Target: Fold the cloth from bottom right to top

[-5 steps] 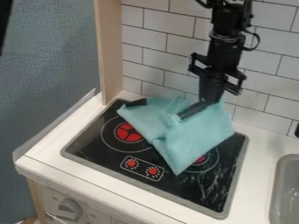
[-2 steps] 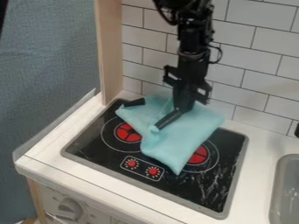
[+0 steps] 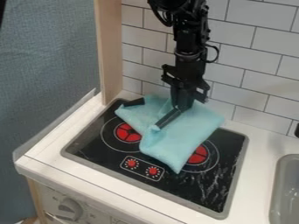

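"Camera view: where does the cloth (image 3: 192,127) lie?"

"Across the back of the stovetop (image 3: 201,192), from near its back left corner past the middle. One corner of it points towards the front edge, and the top side is creased and doubled over."

"What could go wrong from here?"

"The hold looks like a small one, so a quick pull could let the cloth slip and spring back. If more than one layer is caught, the whole piece may drag instead of folding. And the black piece (image 3: 134,102) poking out by the cloth's left side could snag it."

"How does it sit against the gripper (image 3: 156,127)?"

"The jaws slant down to the front left, and the cloth is at their tips, with more of it spread to their right and in front. They look closed together on a pinch of it, near its left edge."

"And around that?"

"The left burner (image 3: 127,132) is just beside the cloth; the right burner (image 3: 198,155) is partly under it. The red knobs (image 3: 131,163) are nearer the front edge. Beyond the stovetop comes the bench (image 3: 105,181), with a sink (image 3: 279,175) at the right."
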Tool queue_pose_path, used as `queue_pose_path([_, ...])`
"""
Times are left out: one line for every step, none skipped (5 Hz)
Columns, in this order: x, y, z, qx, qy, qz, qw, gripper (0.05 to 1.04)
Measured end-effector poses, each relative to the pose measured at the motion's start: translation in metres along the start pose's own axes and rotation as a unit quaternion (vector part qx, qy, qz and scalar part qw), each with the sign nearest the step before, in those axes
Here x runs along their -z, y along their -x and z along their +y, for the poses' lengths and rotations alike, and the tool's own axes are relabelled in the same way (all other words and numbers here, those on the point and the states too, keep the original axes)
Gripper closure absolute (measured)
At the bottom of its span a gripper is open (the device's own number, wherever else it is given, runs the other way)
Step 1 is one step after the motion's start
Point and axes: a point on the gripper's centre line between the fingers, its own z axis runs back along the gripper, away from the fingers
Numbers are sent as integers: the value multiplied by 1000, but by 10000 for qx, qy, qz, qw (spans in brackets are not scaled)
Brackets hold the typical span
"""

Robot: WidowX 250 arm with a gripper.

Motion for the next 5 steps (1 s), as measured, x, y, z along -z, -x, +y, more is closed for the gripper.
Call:
queue_pose_path([0, -1, 1, -61, -23, -25, 10000, 598])
queue_pose_path([2, 2, 1, -86, -55, 19, 9999, 297])
queue_pose_path([2, 4, -1, -38, -152, 172, 9997, 70])
queue_pose_path([-9, 2, 0, -46, -240, 70, 9997, 73])
queue_pose_path([-35, 1, 2, -74, -422, -157, 9990, 84])
